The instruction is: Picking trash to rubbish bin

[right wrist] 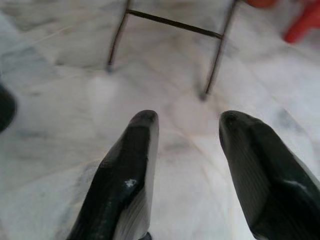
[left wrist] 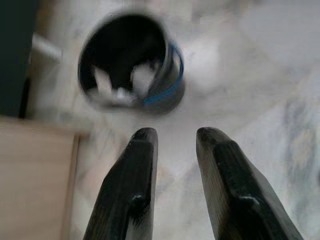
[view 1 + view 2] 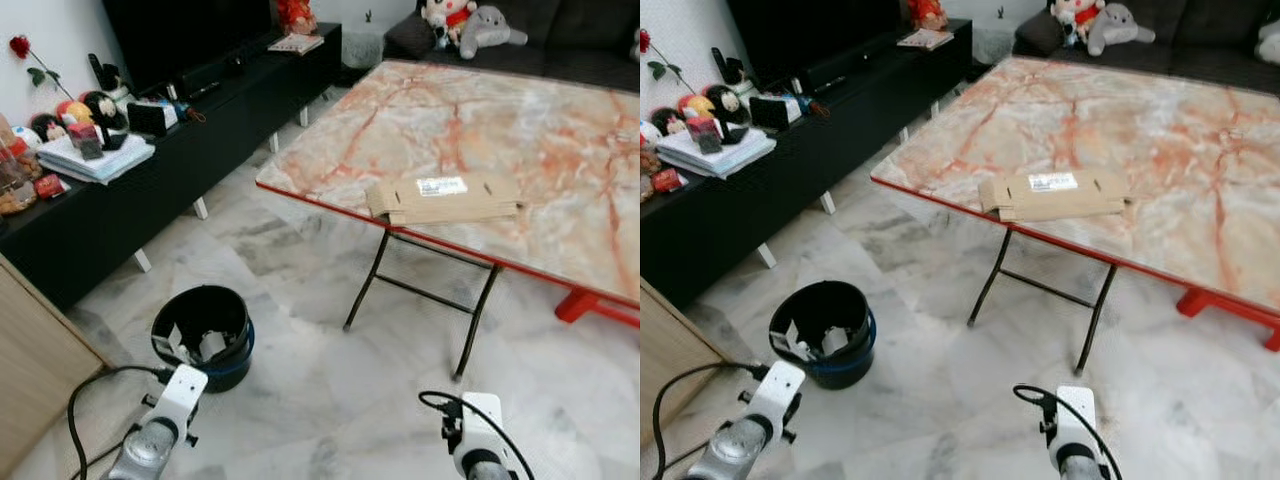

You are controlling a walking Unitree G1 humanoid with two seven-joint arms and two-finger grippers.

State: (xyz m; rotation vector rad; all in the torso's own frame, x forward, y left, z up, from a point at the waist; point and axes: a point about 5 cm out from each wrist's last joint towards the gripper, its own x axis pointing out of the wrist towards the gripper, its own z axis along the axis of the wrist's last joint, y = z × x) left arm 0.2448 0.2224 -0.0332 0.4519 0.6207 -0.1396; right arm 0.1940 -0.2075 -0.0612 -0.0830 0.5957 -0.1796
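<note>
Eye views: a flattened cardboard box (image 3: 444, 199) lies at the marble table's (image 3: 560, 140) near edge; the rubbish bin (image 3: 203, 335) stands on the floor. Left wrist: left gripper (image 2: 175, 136), fingers apart, short of the bin. Right wrist: right gripper (image 1: 186, 119) spread over bare floor.

The rubbish bin (image 2: 131, 62) ahead of the left gripper (image 2: 175, 137) looks blurry. White scraps inside it are too fuzzy to tell.

Bright, even daylight; the left wrist view is blurred, head views sharp.
</note>
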